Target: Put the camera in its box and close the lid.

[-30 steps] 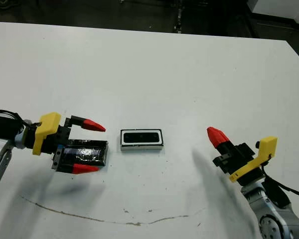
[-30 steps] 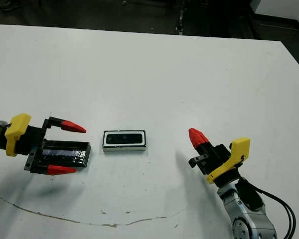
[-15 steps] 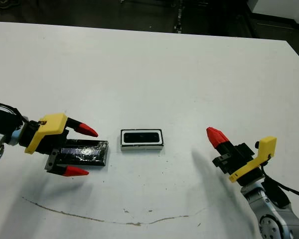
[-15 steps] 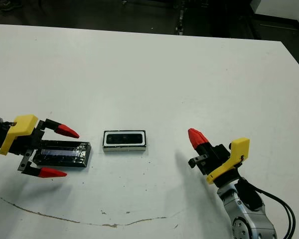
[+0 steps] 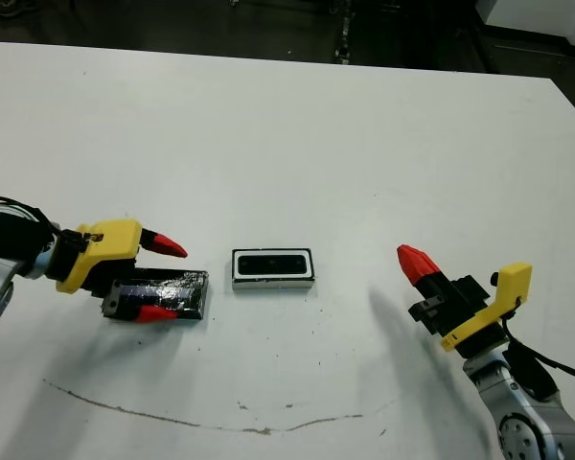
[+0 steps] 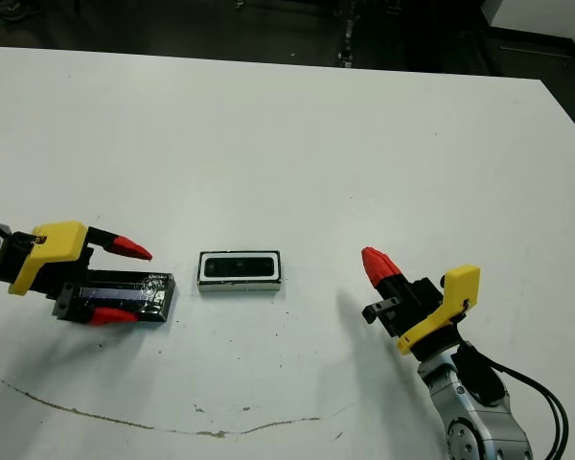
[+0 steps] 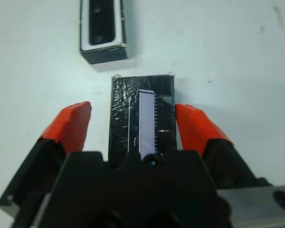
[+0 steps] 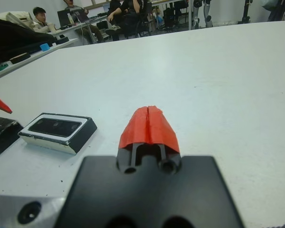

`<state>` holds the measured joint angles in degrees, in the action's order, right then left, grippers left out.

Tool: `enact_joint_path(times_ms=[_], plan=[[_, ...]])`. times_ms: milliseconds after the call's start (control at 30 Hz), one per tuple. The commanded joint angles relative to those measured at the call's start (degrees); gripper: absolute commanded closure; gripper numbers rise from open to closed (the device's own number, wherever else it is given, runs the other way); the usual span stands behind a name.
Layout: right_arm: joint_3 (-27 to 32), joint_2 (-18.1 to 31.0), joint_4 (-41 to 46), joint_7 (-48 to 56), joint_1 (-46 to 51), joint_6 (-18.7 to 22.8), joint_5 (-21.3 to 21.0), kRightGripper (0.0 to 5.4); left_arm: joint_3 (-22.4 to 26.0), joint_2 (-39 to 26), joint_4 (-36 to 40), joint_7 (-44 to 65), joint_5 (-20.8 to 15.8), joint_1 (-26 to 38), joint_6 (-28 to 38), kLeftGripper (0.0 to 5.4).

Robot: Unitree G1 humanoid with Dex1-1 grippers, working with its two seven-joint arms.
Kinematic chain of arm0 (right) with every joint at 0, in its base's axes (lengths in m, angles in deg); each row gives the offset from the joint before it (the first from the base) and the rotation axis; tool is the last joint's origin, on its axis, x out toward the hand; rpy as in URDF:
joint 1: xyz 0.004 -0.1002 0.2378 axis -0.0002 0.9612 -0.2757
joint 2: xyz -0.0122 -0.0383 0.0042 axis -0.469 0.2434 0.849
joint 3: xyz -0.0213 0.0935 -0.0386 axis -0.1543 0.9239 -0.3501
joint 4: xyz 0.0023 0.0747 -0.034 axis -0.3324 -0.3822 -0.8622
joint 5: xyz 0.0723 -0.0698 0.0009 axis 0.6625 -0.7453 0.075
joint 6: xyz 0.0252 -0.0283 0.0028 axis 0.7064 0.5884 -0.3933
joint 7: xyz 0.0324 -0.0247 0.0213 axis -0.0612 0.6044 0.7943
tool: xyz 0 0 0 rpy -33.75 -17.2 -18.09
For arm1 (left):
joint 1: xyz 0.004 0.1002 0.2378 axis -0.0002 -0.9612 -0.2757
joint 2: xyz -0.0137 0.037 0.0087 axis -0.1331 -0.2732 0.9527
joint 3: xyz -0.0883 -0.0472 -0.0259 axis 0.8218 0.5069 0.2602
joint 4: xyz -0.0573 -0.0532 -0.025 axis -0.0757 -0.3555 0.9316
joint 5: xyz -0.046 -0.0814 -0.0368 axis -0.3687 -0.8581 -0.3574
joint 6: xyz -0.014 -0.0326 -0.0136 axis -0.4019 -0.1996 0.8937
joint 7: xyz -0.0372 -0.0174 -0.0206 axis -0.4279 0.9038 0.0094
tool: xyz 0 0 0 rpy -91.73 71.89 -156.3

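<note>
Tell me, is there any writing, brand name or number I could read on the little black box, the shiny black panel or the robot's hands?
None can be read.
The box: dark camera inside, no label visible.
The lid: only crinkly glare and fine pale marks, too small to read.
The left gripper and right gripper: plain yellow, black and red, no lettering.
The table: only a thin dark scuff line.

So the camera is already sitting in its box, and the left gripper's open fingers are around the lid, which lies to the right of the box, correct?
Not quite: in the left eye view the lid lies left of the box. The rest holds.
</note>
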<state>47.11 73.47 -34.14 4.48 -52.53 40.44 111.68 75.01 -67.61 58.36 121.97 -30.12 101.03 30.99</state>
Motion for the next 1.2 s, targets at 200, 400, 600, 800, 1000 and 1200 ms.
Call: enact_joint_path(times_ms=[200,400,600,800,1000,1200], plan=[[0.29,0.97,0.15,-0.21,0.23,0.99,0.28,5.4,-0.35,-0.48,-0.8,0.78,-1.0,-0.03,-1.15,2.65],[0.28,0.97,0.23,-0.23,0.07,1.26,0.46,5.4,-3.11,-2.55,-1.25,4.19,1.04,2.25,-2.58,3.5],[0.24,1.01,0.26,-0.25,0.05,1.05,0.09,5.4,-2.85,-2.31,-1.85,3.72,0.81,2.57,-4.41,4.45],[0.33,0.81,-0.01,-0.07,0.13,0.98,0.45,5.4,1.82,1.05,-0.42,-5.03,-2.35,-0.62,-9.59,5.15],[0.22,0.94,0.18,-0.43,0.25,1.34,0.15,5.4,5.01,3.78,-0.26,-8.22,-6.92,-1.93,-12.42,5.39],[0.1,0.68,-0.52,0.08,0.26,-0.04,-0.52,5.4,7.31,5.4,-0.58,-5.53,-13.32,-2.53,-12.22,5.39]])
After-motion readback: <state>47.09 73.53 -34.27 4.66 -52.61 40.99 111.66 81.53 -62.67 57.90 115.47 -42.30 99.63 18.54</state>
